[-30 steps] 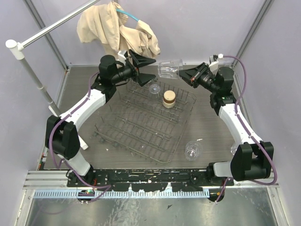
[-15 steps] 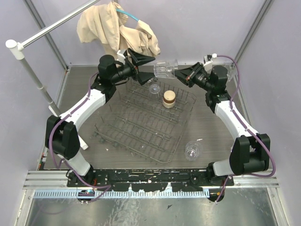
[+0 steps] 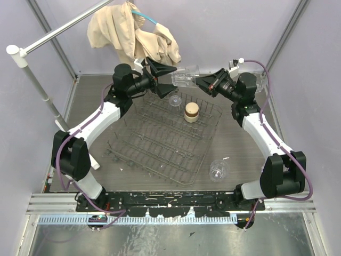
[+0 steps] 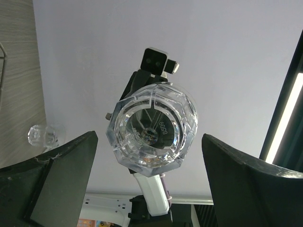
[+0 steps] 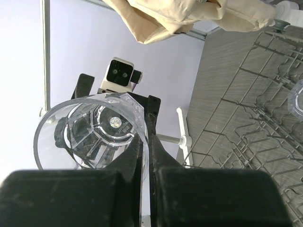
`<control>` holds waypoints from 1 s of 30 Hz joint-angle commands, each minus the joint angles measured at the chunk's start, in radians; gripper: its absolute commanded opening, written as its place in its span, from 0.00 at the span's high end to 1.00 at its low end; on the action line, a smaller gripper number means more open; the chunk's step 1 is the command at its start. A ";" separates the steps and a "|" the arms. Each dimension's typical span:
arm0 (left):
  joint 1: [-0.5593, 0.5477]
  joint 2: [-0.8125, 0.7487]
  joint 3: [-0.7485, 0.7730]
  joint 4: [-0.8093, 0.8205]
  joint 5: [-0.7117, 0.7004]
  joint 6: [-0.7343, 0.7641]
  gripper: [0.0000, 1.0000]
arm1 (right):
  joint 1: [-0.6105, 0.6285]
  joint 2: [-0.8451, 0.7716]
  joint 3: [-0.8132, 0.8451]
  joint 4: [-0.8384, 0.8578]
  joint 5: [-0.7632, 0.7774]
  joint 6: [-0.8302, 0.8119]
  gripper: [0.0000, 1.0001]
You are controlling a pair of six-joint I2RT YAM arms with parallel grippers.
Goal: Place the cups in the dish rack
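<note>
My right gripper [image 3: 199, 81] is shut on the rim of a clear cup [image 3: 185, 77] and holds it sideways in the air above the far edge of the dish rack [image 3: 139, 140]. In the right wrist view the fingers pinch the cup wall [image 5: 90, 130], one inside and one outside. The cup's base faces my left gripper [image 3: 171, 78], which stands wide open with the cup [image 4: 151, 126] just in front of its fingertips, not touching. Inside the rack stand a clear cup [image 3: 175, 100] and a tan-brown cup [image 3: 191, 111]. Another clear cup [image 3: 217, 169] lies on the table right of the rack.
A beige cloth [image 3: 133, 32] hangs on a blue hanger at the back left. Purple walls close in the table on three sides. A further clear cup [image 4: 45, 135] stands on the table in the left wrist view.
The right arm has carried the clear cup leftward, bringing its base close to the left gripper's open fingertips. The left arm has barely moved.
</note>
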 commanded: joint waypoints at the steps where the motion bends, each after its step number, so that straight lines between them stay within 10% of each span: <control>1: -0.005 -0.004 -0.008 0.020 0.008 0.004 0.02 | 0.008 -0.027 0.063 0.066 -0.007 0.003 0.99; 20: -0.012 0.011 -0.014 0.095 0.001 -0.060 0.11 | 0.056 0.010 0.055 0.093 0.017 0.014 1.00; 28: -0.012 0.016 -0.016 0.106 0.005 -0.067 0.75 | 0.056 0.006 0.041 0.085 0.020 0.001 0.99; 30: -0.013 0.019 -0.016 0.105 0.007 -0.062 0.87 | 0.056 0.003 0.039 0.081 0.019 -0.008 0.78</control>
